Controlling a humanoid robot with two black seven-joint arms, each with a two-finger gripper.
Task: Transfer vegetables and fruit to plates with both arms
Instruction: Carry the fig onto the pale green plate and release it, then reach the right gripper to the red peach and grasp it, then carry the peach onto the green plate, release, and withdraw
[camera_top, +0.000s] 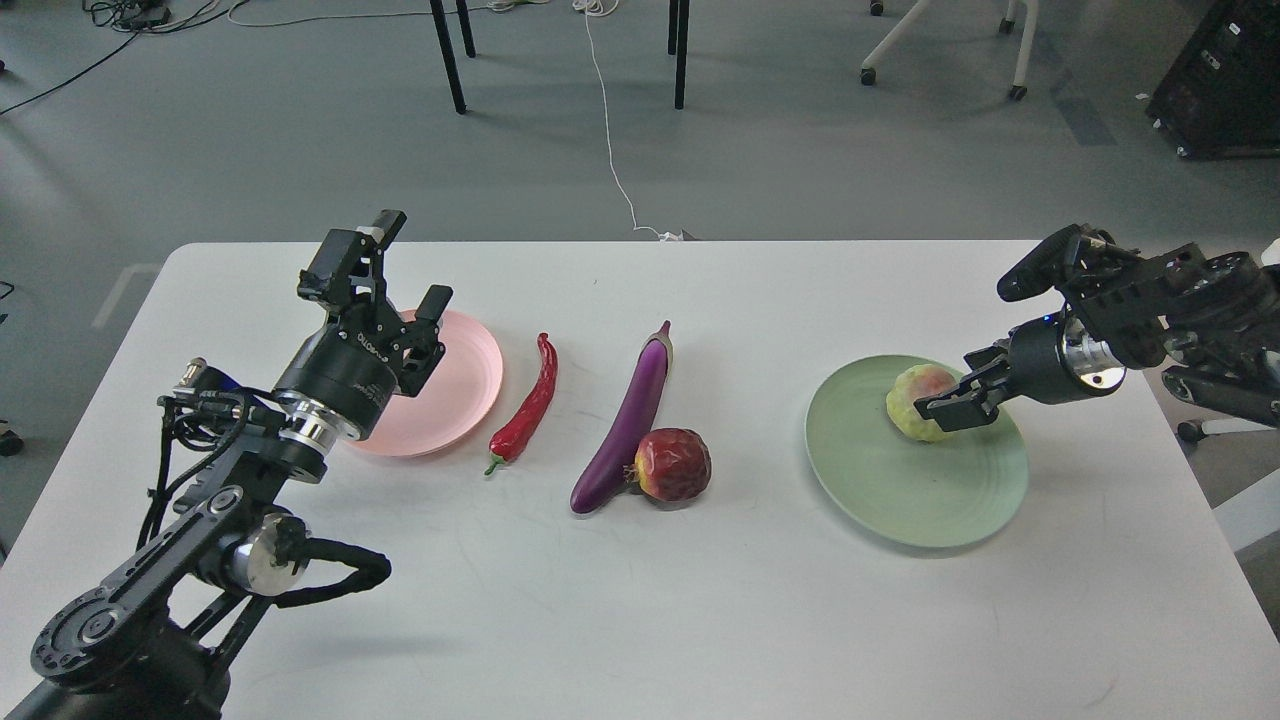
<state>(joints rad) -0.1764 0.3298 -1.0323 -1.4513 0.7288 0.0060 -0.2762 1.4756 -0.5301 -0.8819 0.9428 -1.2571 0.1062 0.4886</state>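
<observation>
The left gripper and its wrist cover the near-left part of the pink plate. The right gripper hides the right flank of the yellow-green fruit, so whether its fingers press the fruit or merely frame it cannot be told. The dark red fruit masks a short stretch of the eggplant. The desk runs off the bottom edge, and both arms are cut off.
</observation>
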